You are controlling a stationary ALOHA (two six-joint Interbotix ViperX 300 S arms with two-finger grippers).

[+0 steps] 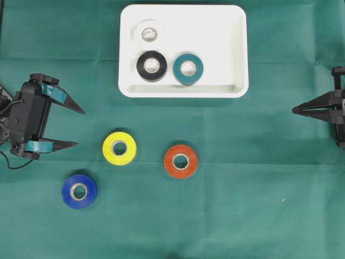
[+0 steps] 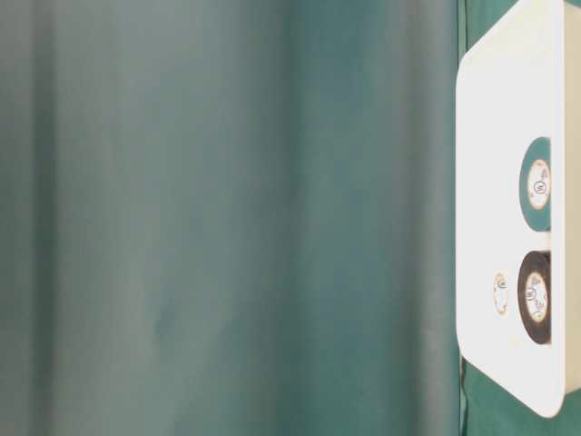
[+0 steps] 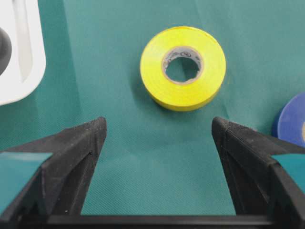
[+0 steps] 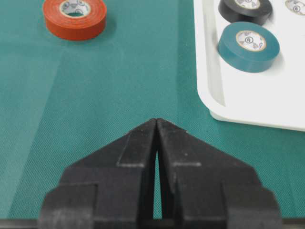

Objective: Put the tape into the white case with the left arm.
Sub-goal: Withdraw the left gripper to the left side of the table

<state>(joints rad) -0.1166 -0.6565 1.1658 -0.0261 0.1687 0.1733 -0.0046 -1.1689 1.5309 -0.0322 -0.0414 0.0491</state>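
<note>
L gripper [image 1: 80, 128], black w/ two long pointed fingers [image 1: 69, 102] each carrying a teal band, sits at the left edge of the overhead view w/ jaws spread wide, nothing between them, tips aimed toward the middle of the green cloth-covered table [image 1: 242, 205]. In the left wrist view the finger pair [image 3: 157, 129] frames bare cloth; the yellow roll of plastic tape [image 3: 183, 68] lies flat just ahead of the gap, not touching either finger. Overhead, that yellow roll [image 1: 119, 148] is near the lower fingertip, apart from it. A blue tape roll [image 1: 80, 191] lies flat below the gripper, beside the yellow one but not touching; its edge shows at the right of the left wrist view [image 3: 290, 121]. An orange-red tape roll [image 1: 181, 161] lies further out toward mid-table, well apart from the yellow.

The shallow white plastic rectangular case w/ rounded corners and raised rim [image 1: 129, 89] sits at the top centre. Inside it: a black tape roll [image 1: 151, 66] and a teal tape roll [image 1: 188, 69] side by side, nearly touching, plus a white tape roll [image 1: 148, 33] above the black one, hard to tell from the tray floor.

R gripper [image 1: 295, 110], all black, is at the right edge, tips pressed together, holding nothing; right wrist view [image 4: 157, 121] confirms the tips meet.
</note>
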